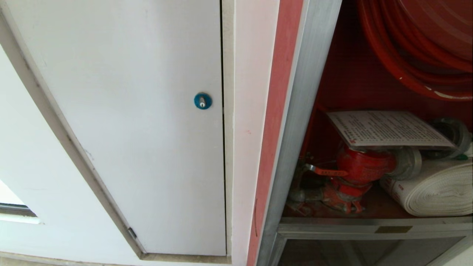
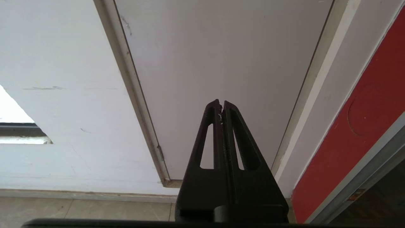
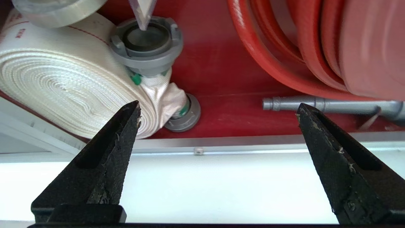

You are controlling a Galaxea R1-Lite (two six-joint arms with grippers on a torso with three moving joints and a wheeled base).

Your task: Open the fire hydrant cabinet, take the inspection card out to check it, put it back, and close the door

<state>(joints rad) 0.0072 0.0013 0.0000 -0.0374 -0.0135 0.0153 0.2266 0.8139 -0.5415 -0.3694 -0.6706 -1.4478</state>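
At nine o'clock in the head view we see the plain white panel [image 1: 122, 122] with its blue round lock [image 1: 203, 101]. Our left gripper [image 2: 221, 106] hangs parked in front of that panel's lower part, its fingers pressed together and holding nothing. Moving toward three o'clock, past a red strip [image 1: 275, 122], stands the silver frame of the fire hydrant cabinet [image 1: 306, 111], its red inside exposed to us; the door is nowhere in our views. Inside, the inspection card [image 1: 388, 128] lies flat on top of the red valve [image 1: 364, 166], with the red hose reel [image 1: 417, 48] at one o'clock and the white rolled hose [image 1: 436, 188] at four o'clock. Our right gripper [image 3: 218, 118] faces the cabinet's interior with its fingers spread wide and empty, apparently just outside the frame edge.
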